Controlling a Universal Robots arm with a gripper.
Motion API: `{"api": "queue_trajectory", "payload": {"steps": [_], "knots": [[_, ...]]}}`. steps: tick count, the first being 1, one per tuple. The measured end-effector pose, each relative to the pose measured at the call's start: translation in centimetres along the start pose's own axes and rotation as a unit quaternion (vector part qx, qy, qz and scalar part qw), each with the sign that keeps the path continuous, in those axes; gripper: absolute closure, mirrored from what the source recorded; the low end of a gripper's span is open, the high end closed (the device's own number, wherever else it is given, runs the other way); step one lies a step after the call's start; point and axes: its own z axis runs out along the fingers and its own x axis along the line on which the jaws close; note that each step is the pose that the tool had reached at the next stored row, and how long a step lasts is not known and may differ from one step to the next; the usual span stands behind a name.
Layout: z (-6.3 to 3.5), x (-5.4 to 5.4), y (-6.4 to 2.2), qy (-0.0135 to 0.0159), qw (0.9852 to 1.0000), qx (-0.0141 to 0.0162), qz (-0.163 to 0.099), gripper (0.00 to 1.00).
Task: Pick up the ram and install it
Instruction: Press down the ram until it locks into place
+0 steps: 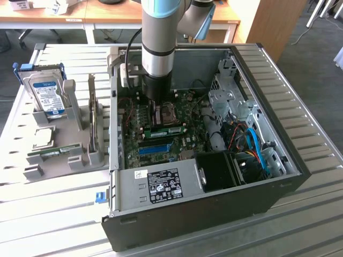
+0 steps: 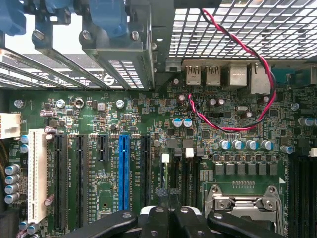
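1 ram (image 1: 167, 129) just under the shut gripper (image 1: 156, 112), at the motherboard (image 1: 188, 142)

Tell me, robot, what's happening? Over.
Gripper shut, down inside case. Ram on motherboard, right by it. Grip on it unclear.

The computer case (image 1: 214, 214) lies open on the slatted table (image 1: 53, 214); the parts holder (image 1: 59, 155) stands beside it toward the exterior view's left, carrying the hard drive (image 1: 47, 96).
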Motion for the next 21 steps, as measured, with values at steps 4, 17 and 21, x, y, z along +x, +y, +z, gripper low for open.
{"api": "queue_trajectory", "payload": {"steps": [4, 17, 21], "knots": [[-0.15, 0.0, -0.02, -0.0007, 1.0, 0.0007, 0.0, 0.89], [-2.99, 0.0, 0.05, 0.0, 1.0, 0.0, 0.0, 0.89], [-3.86, 0.0, 0.06, 0.0, 1.0, 0.0, 0.0, 0.89]]}}
